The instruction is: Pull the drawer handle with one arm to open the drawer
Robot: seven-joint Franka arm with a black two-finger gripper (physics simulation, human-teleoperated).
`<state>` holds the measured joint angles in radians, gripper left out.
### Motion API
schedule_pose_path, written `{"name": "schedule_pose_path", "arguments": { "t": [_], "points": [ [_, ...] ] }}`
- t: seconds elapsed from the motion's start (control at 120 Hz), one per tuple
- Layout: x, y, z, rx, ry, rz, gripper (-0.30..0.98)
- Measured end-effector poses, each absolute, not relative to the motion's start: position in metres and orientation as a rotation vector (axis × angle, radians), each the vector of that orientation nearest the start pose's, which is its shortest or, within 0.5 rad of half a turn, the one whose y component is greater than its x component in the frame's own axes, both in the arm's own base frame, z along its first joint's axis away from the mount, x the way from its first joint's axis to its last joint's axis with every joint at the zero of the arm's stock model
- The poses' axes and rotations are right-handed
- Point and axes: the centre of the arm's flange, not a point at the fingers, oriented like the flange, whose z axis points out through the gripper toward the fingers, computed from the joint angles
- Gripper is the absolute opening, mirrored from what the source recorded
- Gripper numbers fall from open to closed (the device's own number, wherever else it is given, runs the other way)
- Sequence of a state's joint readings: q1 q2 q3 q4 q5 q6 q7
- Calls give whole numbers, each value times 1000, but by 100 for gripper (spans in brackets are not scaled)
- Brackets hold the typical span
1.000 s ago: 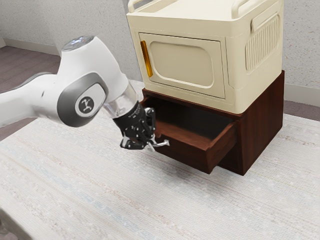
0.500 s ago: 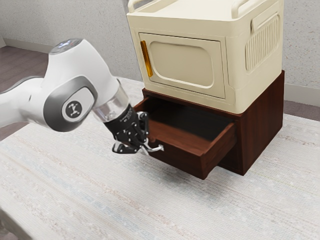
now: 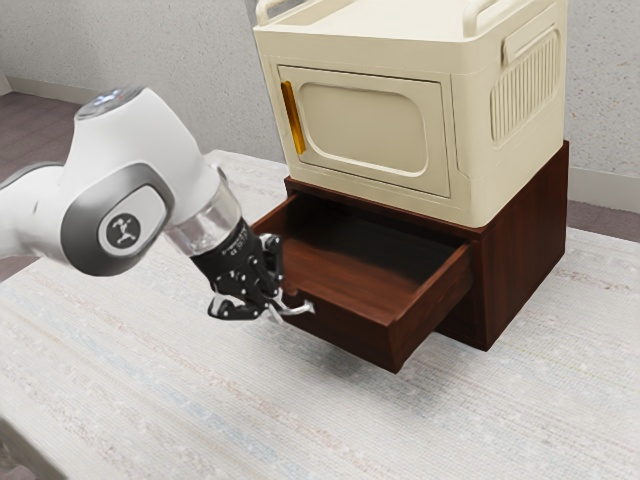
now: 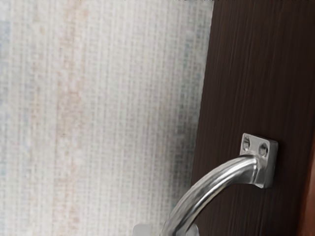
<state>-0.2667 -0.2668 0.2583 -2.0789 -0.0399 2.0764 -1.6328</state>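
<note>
status: my gripper (image 3: pixel 270 300) is closed on the metal handle (image 3: pixel 298 309), w/ a pale pad (image 4: pixel 142 230) on one side of the bar & its mate on the other. the drawer (image 3: pixel 345 333) stands well out of the brown cabinet (image 3: pixel 520 250), its inside exposed, approx. level above the desk (image 3: pixel 190 400). a cream box unit (image 3: pixel 510 150) sits on top of the cabinet.

current step (my judgement): straight pull, late phase; drawer is open, but whether it is at its stop i can't tell.

handling notes: handle is a rigid, curved bar, screwed to the front panel (image 4: pixel 236 93) via a mounting plate (image 4: pixel 266 172). polished surf., so prob. slippery; grip should be firm, but no crushing req'd. drawer looks like solid wood: mod. wt., stiff, not fragile, prob. sliding w/ some friction. best hold pt.: the bar's outer stretch, clear of the plate (max. finger clearance there).

next: if more travel is req'd, pull slowly along the drawer's axis, away from the cabinet; then release & back off.

caution: off-axis pull may jam the drawer or let the pads slip along the bar; over-pull may unseat it or drag the cabinet.
</note>
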Motion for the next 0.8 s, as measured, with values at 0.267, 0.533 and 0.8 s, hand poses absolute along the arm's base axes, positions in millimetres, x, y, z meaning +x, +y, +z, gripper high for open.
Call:
{"name": "schedule_pose_path", "arguments": {
  "t": [0.267, 0.533, 0.8],
  "points": [
    [501, 6, 565, 1963, 2102, 145, -5],
    [490, 12, 578, 1940, 2090, 161, 25],
    [536, 17, 653, 1979, 2155, 155, 56]
  ]
}}
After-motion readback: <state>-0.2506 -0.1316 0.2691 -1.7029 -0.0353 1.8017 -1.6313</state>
